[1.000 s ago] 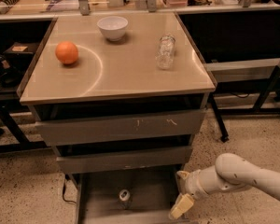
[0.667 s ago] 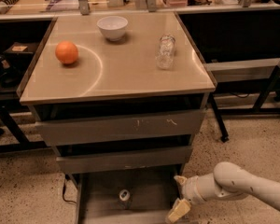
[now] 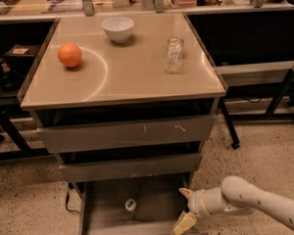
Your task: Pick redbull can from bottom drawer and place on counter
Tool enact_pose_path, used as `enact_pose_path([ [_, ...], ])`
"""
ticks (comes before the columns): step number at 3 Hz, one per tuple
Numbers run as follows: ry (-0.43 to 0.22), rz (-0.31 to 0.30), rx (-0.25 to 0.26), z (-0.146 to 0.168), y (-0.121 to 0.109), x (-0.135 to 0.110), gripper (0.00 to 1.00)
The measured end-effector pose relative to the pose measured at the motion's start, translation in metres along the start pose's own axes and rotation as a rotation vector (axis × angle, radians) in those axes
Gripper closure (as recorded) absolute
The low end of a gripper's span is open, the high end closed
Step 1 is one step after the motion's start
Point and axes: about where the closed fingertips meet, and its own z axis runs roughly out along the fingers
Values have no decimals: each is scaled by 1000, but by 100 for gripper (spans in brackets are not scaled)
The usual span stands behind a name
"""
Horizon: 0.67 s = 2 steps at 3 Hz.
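The redbull can (image 3: 131, 206) stands upright on the flat grey floor of the open bottom drawer (image 3: 108, 214), near its middle. My gripper (image 3: 184, 208) is low at the right of the drawer, its pale fingers (image 3: 184, 223) spread apart and empty, a short way right of the can. The white arm runs off to the lower right. The beige counter (image 3: 132, 77) with its faint white arc is above the three drawers.
On the counter are an orange (image 3: 70, 55) at the left, a white bowl (image 3: 118, 29) at the back and a clear plastic bottle (image 3: 174, 54) at the right. Two shut upper drawers (image 3: 127, 133) overhang the open drawer. Dark shelving stands on both sides.
My gripper and arm have moved a little to the left and lower, closer to the drawer's right side. The can has not moved.
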Motion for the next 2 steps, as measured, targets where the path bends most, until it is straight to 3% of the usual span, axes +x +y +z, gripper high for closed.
enact_pose_path([
  [1, -42, 10, 2, 23, -5, 12, 0],
  [2, -150, 17, 5, 79, -30, 19, 0],
])
